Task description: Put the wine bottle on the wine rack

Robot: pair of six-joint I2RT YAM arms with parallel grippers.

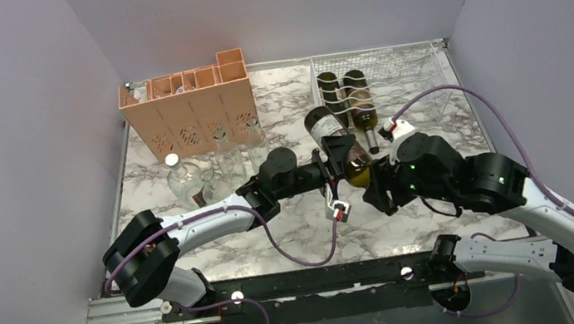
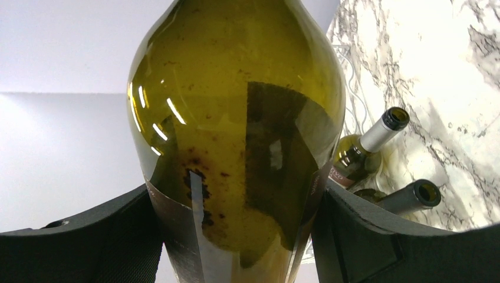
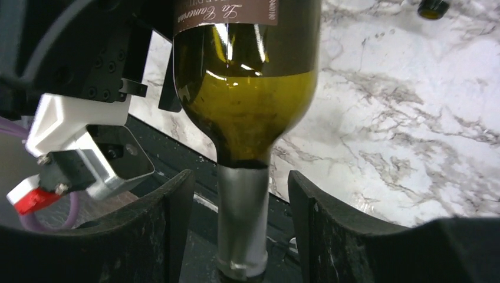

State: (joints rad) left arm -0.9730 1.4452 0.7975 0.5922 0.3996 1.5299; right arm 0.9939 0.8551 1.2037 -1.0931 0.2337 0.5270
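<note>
A green wine bottle [image 1: 338,145] with a dark label is held in the air over the marble table, base toward the back, silver-foiled neck toward the front. My left gripper [image 1: 332,158] is shut on its body; in the left wrist view the bottle [image 2: 236,118] fills the gap between both pads [image 2: 106,236]. My right gripper [image 1: 377,185] is open around the neck [image 3: 242,218], with a gap on each side of its fingers [image 3: 333,236]. The white wire wine rack [image 1: 410,70] stands at the back right and holds two bottles [image 1: 358,101] at its left end.
A peach-orange crate [image 1: 193,107] stands at the back left. Four clear glass bottles [image 1: 183,181] stand in front of it. The two racked bottles' necks [image 2: 383,127] point toward the front. Grey walls close in the table's sides and back.
</note>
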